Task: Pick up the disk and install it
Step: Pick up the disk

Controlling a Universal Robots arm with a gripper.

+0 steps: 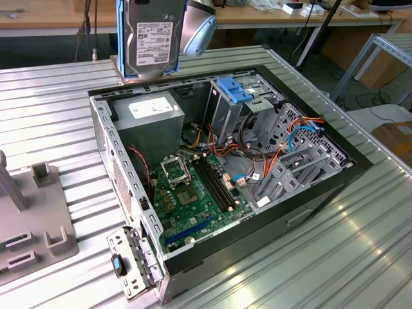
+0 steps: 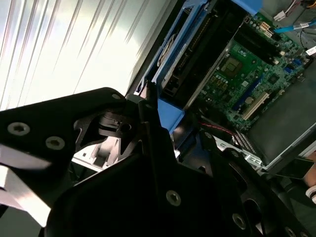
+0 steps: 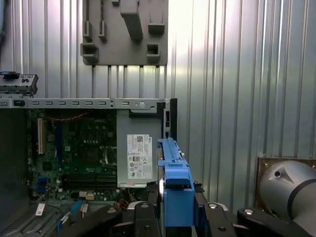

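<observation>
Blue-railed and dark grey, the disk [image 1: 152,38] hangs upright at the top of the exterior view, left of centre, over the far edge of the open computer case [image 1: 302,209] on the ribbed metal tabletop [image 1: 45,109]. In the first wrist view the black jaws clamp its blue edge from both sides.

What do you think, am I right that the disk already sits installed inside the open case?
Not quite: the disk is not installed. The gripper holds it upright, above the rim of the open case, as the exterior view shows.
</observation>
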